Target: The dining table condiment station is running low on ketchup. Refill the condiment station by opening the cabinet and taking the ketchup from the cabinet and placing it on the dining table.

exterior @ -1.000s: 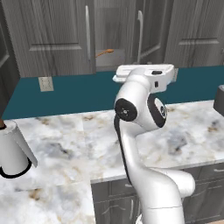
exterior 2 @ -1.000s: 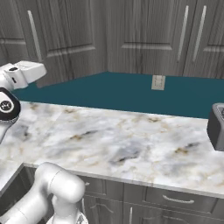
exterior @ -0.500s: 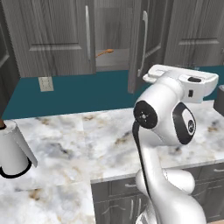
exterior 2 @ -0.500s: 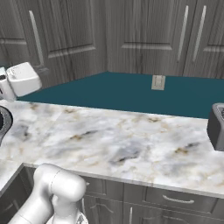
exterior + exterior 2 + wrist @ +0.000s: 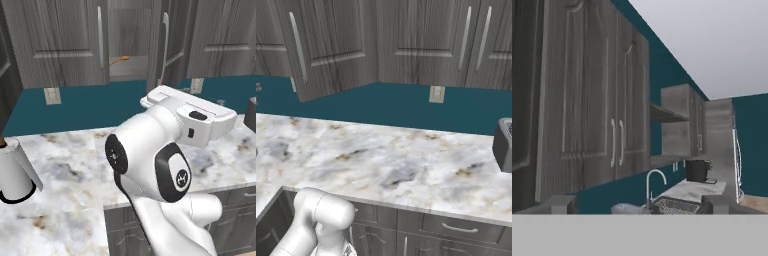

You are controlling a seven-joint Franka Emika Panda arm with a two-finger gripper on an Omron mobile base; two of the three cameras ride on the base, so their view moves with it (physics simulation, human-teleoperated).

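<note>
The cabinet (image 5: 131, 42) stood open; the gripper (image 5: 639, 205) was spread wide and empty. Fetching the ketchup for the table remained.

White paper-towel roll on a dark ring base (image 5: 16, 170) standing at the left end of the white-grey marble counter (image 5: 406, 165); dark grey toaster (image 5: 503, 145) at its right end; beige wall outlet (image 5: 436, 93) behind it.

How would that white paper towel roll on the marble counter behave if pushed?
The paper towel roll looks tall for its narrow footing, so a push near its top would probably tip it. It is likely light and soft, and once down it may roll.
</note>
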